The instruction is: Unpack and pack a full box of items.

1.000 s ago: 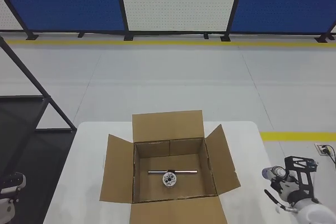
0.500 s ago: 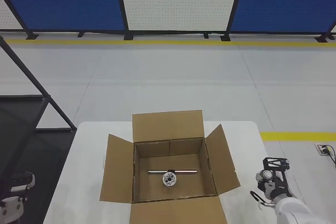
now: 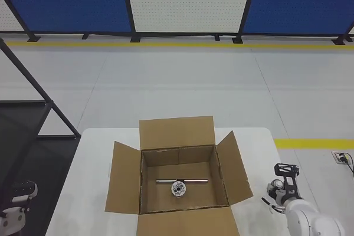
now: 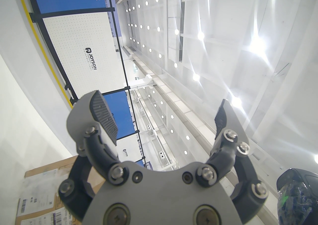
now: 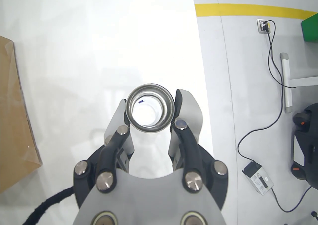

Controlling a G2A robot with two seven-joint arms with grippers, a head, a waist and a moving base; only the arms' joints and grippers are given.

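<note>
An open cardboard box [image 3: 124, 183] stands in the middle of the white table [image 3: 88, 171]. On its floor lie a thin metal rod [image 3: 192, 181] and a small round white part [image 3: 177, 188]. My right gripper [image 5: 151, 101] is over the table to the right of the box, shut on a shiny metal ring [image 5: 149, 87], held by its sides. In the top view this gripper [image 3: 277, 189] sits beside the box's right flap [image 3: 239, 168]. My left gripper [image 4: 161, 104] is open and points up at the ceiling, holding nothing.
Bare table lies between the box's right flap [image 5: 15, 111] and the table's right edge. Beyond that edge the floor carries a yellow line [image 5: 248, 10], a wall socket with black cables [image 5: 263, 24] and a power brick. A black rack [image 3: 23, 118] stands left of the table.
My right gripper has moved left with the metal ring, from off the table's right edge to over the table near the box. The left arm barely moved at the lower left.
</note>
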